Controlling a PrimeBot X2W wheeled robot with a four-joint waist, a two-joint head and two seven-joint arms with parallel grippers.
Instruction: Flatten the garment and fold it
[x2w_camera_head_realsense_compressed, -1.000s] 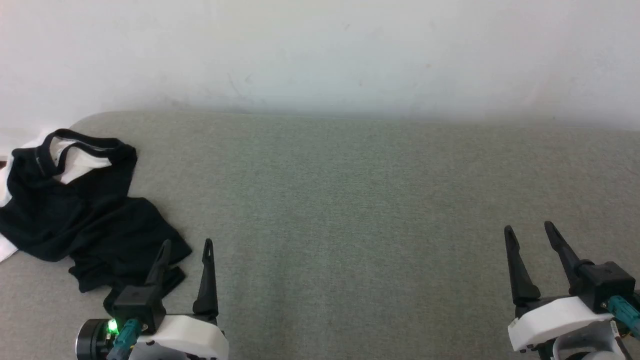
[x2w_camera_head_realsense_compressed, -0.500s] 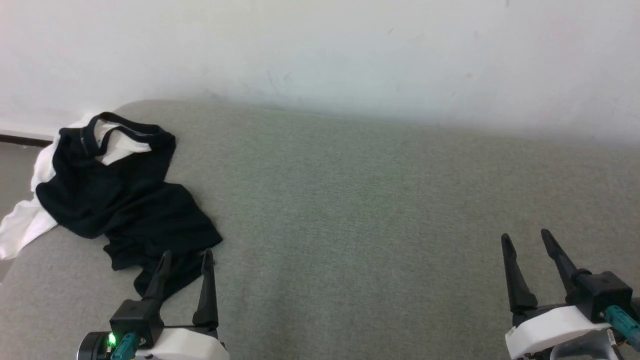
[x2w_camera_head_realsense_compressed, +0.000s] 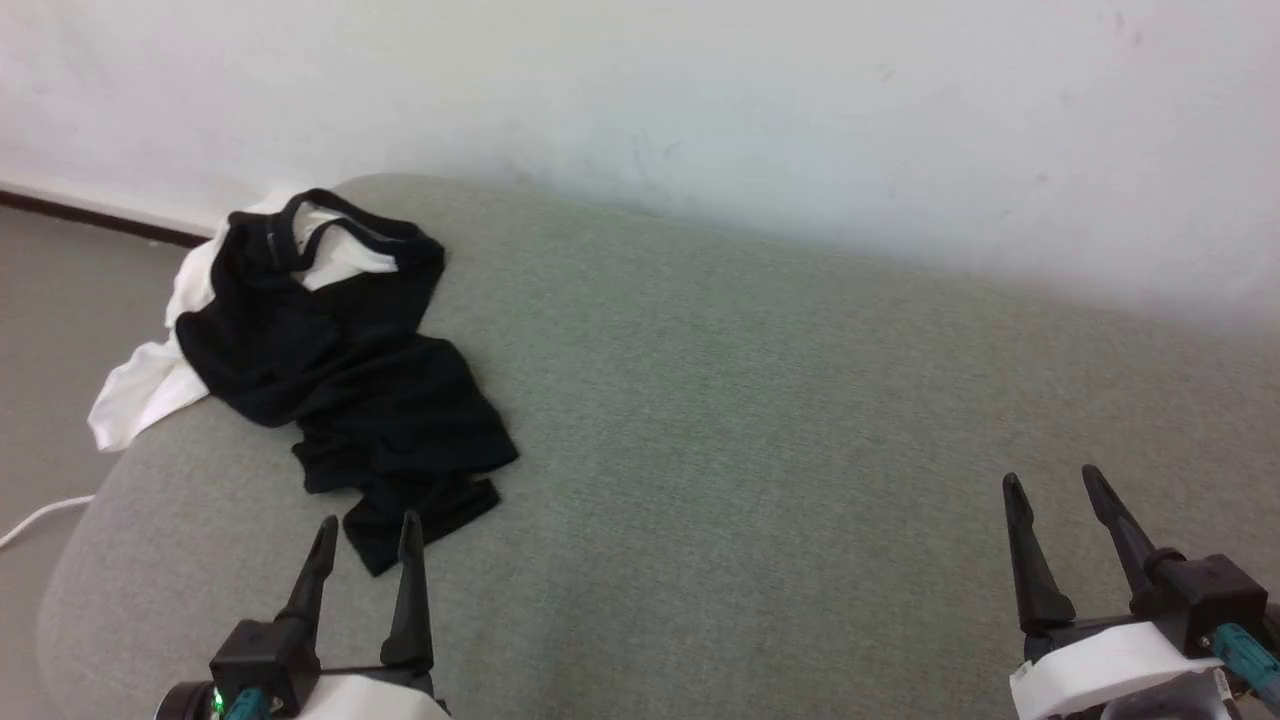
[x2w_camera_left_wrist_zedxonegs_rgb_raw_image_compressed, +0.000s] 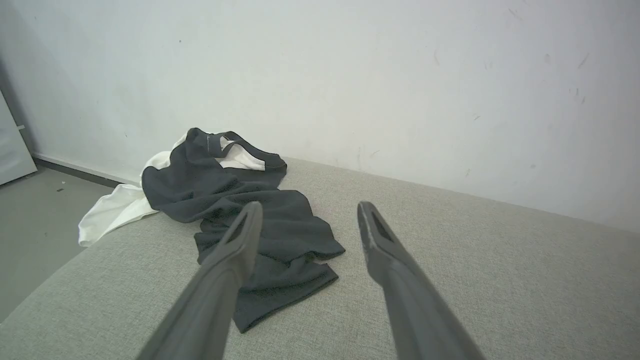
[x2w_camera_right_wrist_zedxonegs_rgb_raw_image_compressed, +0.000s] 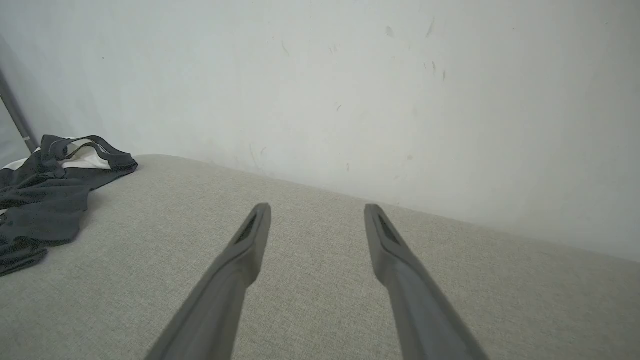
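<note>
garment is seen crumpled at the bench's left end, its long axis running toward the left tool, whose jaws are held parted and empty just short of its near end. the right tool, likewise spread and empty, is placed well apart from it.

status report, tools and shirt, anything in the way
Open and empty: left tool by the garment, near end; right tool well apart. Garment crumpled at the cushion, left end. Nothing in the way.

The robot's left gripper rises at the lower left of the head view, jaws spread wide and holding nothing. The right gripper stands at the lower right, equally wide and empty, pointing forward.
</note>
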